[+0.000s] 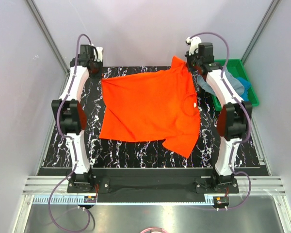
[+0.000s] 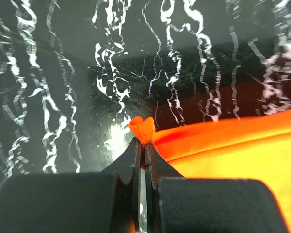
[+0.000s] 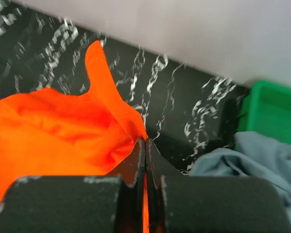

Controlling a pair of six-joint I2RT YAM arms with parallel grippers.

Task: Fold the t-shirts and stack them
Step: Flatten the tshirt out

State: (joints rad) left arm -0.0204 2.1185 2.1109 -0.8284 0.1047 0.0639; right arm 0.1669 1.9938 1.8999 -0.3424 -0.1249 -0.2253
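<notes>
The bright orange t-shirt (image 1: 150,107) lies spread across the black marbled table (image 1: 77,141), its far edge lifted at both corners. My left gripper (image 1: 98,69) is at the far left, shut on a small pinch of the shirt's corner (image 2: 141,127), with the fingertips (image 2: 144,141) pressed together. At the far right my right gripper (image 1: 188,62) is shut on the orange cloth (image 3: 63,131), which shows between its closed tips (image 3: 145,141). A grey-blue t-shirt (image 1: 233,85) and a bright blue one (image 1: 246,86) lie crumpled in the green tray.
The green plastic tray (image 1: 237,65) stands on the table's far right corner, close to my right arm; in the right wrist view the tray (image 3: 271,104) and the grey-blue cloth (image 3: 266,155) are just right of the fingers. White walls enclose the table on three sides.
</notes>
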